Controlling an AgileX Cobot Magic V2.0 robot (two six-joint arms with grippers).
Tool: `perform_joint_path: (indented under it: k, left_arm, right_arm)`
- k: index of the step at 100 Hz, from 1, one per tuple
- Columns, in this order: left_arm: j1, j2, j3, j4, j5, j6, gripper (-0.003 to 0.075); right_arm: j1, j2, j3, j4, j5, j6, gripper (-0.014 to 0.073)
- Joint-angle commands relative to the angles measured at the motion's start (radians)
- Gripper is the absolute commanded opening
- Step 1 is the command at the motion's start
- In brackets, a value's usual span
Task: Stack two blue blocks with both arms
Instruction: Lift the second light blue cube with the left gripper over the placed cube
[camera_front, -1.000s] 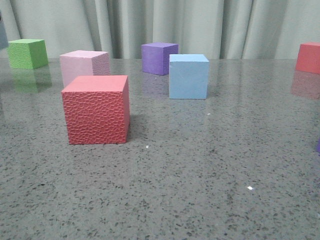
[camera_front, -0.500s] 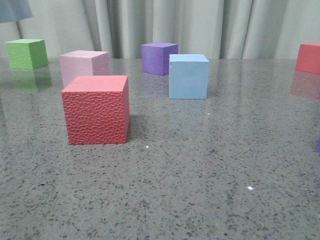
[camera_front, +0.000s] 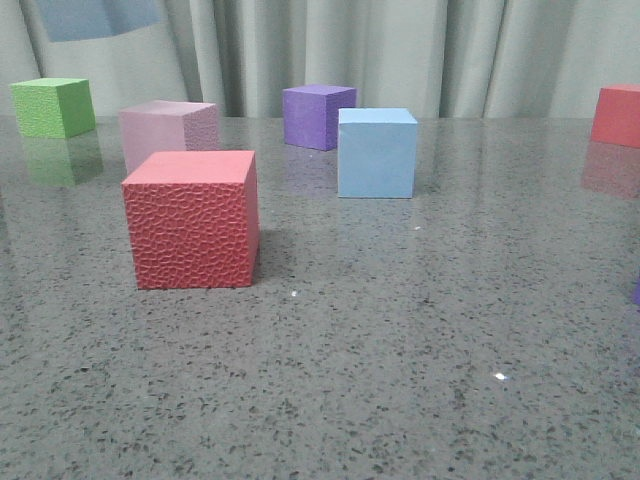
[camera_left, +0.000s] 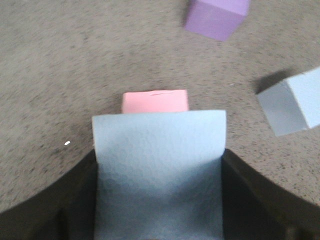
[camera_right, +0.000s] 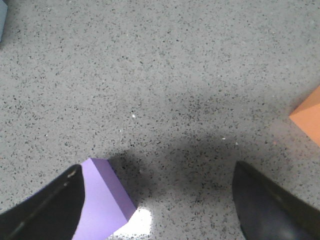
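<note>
1. Left wrist view: the left gripper (camera_left: 158, 200) is clamped on a held blue block (camera_left: 159, 170), its black fingers (camera_left: 65, 210) pressed to both sides. In the front view this block (camera_front: 95, 17) hangs high at about 11 o'clock, cut off by the frame's upper edge.
2. The second blue block (camera_front: 377, 152) sits on the table toward 12 o'clock, just in front of the purple cube (camera_front: 318, 116) and well apart from the red textured cube (camera_front: 192, 218).
3. The right gripper (camera_right: 159, 200) stands open and empty over bare table, a lilac cube (camera_right: 102, 205) by one finger — well away from the target, as far as I can judge.
4. Risk: the held block is foam, so a hard squeeze may bow it and it could land tilted or spring off on release.
5. Risk: a low travel path could clip the pink cube (camera_front: 168, 130) or the purple cube, both close to the route.
6. Risk: an off-centre placement would nudge the resting block across the table (camera_front: 420, 340), which looks glossy.
7. Surface and room: grey speckled stone-like top with faint reflections — a pale pleated curtain (camera_front: 480, 50) behind, with a green cube (camera_front: 52, 106) at 10 o'clock.
</note>
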Motion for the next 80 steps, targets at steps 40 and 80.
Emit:
perform_joint_path:
  k: [40, 80]
  left_arm:
    - [-0.15, -0.014, -0.083, -0.035, -0.102, 0.09, 0.0251]
    - [-0.219, 0.203, -0.425, -0.036, 0.072, 0.137, 0.0251]
  right_arm:
    - [-0.007, -0.014, -0.023, 0.004, -0.05, -0.007, 0.06]
    - [-0.007, -0.014, -0.023, 0.006, -0.05, -0.007, 0.06]
